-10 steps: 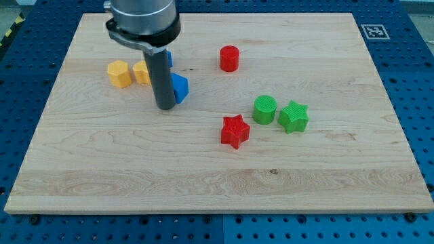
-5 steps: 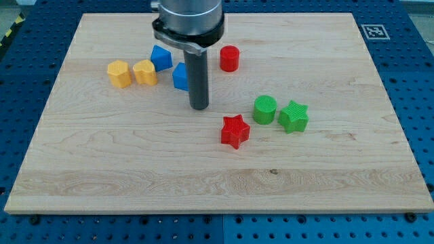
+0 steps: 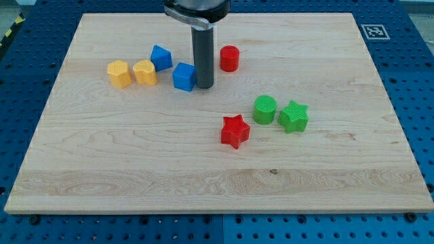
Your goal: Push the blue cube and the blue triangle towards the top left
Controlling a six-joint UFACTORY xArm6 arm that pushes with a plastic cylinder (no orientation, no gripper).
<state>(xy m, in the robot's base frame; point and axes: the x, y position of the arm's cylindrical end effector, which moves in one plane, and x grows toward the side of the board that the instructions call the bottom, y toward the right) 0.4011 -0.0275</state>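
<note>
Where blue cube (image 3: 184, 76), my tip (image 3: 205, 87) alongside.

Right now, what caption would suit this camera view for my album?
My tip rests just right of the blue cube, with the blue triangle up-left beside two yellow blocks.

Up-left of the blue plastic cube (image 3: 184, 76), the blue triangular block (image 3: 161, 57) and two yellow blocks (image 3: 131, 72) crowd the path, seemingly leaving only narrow gaps.

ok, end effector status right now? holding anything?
No pincer, just a rod. My tip holds nothing; it sits against the blue cube's right side in the view.
</note>
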